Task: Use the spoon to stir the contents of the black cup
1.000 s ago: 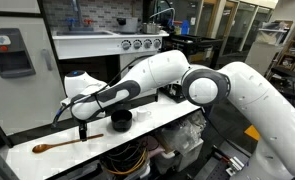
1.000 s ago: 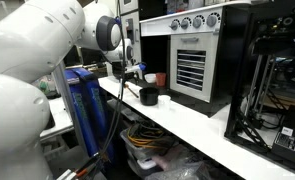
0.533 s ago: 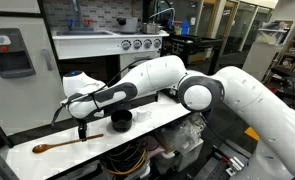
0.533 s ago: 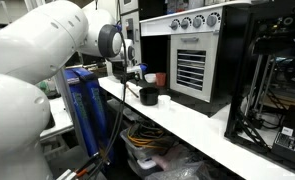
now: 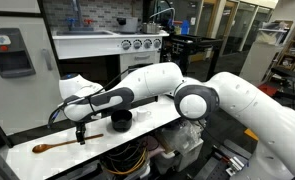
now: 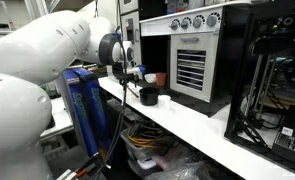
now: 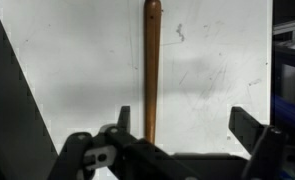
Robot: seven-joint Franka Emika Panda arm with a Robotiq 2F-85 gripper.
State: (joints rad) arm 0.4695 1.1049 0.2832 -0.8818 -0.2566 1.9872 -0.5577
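Wooden spoon lies flat on the white table, handle running straight up the wrist view. The gripper hovers over its tail end, jaws spread wide, nothing in them. The handle sits between the jaws but off-centre: tucked close to one finger, with the other finger well apart from it. In an exterior view the spoon points away from the black cup, bowl end farthest off, gripper near the handle end beside the cup. My read: light, stiff wood, no fear of crushing it, but that thin handle could roll or pivot if one finger meets it first. The best hold looks to be across the handle near this end, leaving length to reach into the cup. Whether the fingertips touch the table, I can't tell.
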